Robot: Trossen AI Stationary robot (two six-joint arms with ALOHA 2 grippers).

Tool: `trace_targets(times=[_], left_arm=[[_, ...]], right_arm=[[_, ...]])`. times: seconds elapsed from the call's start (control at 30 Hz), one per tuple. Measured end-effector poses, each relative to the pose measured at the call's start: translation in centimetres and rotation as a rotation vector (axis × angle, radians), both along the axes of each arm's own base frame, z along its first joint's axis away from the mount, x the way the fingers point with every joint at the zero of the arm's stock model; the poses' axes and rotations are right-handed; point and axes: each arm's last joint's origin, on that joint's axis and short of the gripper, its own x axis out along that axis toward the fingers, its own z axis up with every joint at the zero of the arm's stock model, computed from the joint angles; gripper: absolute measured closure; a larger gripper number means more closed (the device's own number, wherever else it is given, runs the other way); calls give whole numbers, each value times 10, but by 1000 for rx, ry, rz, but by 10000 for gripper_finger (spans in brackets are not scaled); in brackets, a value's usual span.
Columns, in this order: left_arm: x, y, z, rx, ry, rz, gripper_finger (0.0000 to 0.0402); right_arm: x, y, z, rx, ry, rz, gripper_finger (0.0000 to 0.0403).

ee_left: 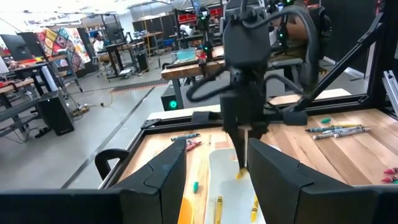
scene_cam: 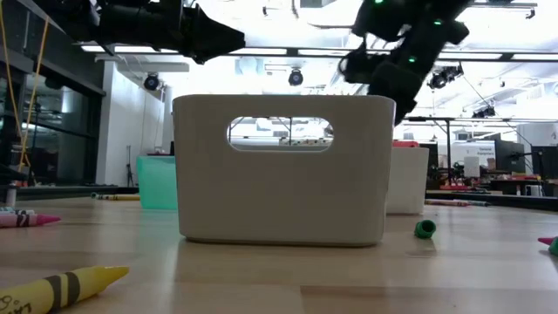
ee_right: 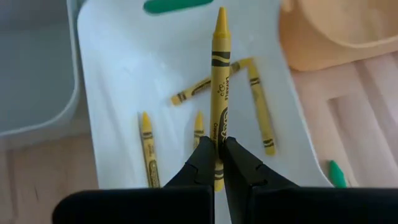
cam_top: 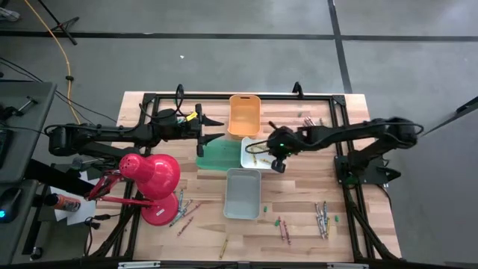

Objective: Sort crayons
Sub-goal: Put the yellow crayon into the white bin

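The right gripper point(ee_right: 216, 152) is pinched tight on a yellow crayon point(ee_right: 219, 74), gripping it near its blunt end so the tip points away from the fingers; it hangs directly over the white bin point(ee_right: 118, 68), which looks like the place chosen for yellows, since just beneath the held stick four more yellow crayons point(ee_right: 257, 106) already lie on the bin's floor; I judge a release here is the next step. Beside the gripper stand the grey bin point(cam_top: 242, 193) and the orange bin point(cam_top: 244, 114); farther off, loose crayons point(cam_top: 321, 218) wait on the table point(cam_top: 299, 187). Across the bins the left gripper point(cam_top: 216, 128) hovers with its fingers spread and nothing between them.
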Motion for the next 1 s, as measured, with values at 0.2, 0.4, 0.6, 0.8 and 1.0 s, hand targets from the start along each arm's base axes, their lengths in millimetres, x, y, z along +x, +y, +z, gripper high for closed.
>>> trace_targets(times=[0.2, 0.4, 0.6, 0.8, 1.0], left_arm=[[0, 0, -1, -2, 9, 1, 243], [0, 0, -1, -3, 12, 1, 243], [0, 0, -1, -3, 11, 1, 243], [0, 0, -1, -4, 11, 0, 243], [0, 0, -1, -4, 11, -1, 243]], right_arm=[[29, -1, -4, 14, 163, 134, 403], [44, -2, -22, 27, 306, 214, 403], [50, -8, -44, 34, 377, 228, 403], [50, -16, -49, 64, 380, 210, 403], [50, -22, -50, 94, 379, 162, 403]])
